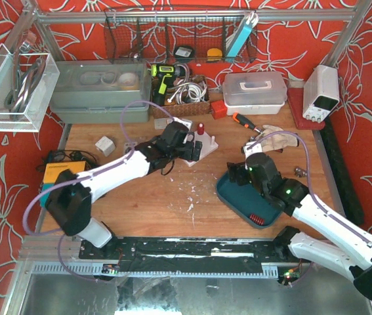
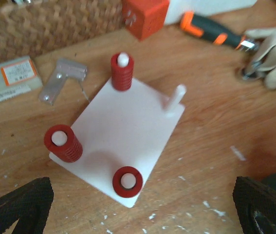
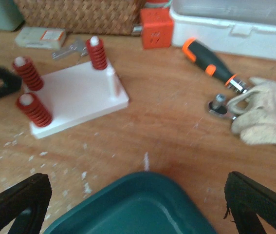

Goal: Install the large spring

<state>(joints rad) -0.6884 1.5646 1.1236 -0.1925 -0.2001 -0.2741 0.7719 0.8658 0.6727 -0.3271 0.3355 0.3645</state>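
Observation:
A white base plate (image 2: 123,126) lies on the wooden table with four pegs. Red springs sit on three of them: a wide one (image 2: 63,143) at the left corner, one (image 2: 127,181) at the near corner, one (image 2: 122,72) at the far corner. The fourth peg (image 2: 174,99) is bare. My left gripper (image 2: 140,214) hovers open and empty well above the plate. My right gripper (image 3: 138,204) is open and empty over the far corner of the teal tray (image 3: 142,207). The plate (image 3: 79,95) lies to its far left. A small red piece (image 1: 256,218) lies in the tray.
An orange-handled screwdriver (image 3: 211,63), a cloth glove (image 3: 266,112) and a metal fitting (image 3: 219,105) lie right of the plate. An orange cube (image 3: 156,20), a wicker basket (image 2: 45,24), a metal bracket (image 2: 62,78) and a clear box (image 1: 254,92) stand behind it.

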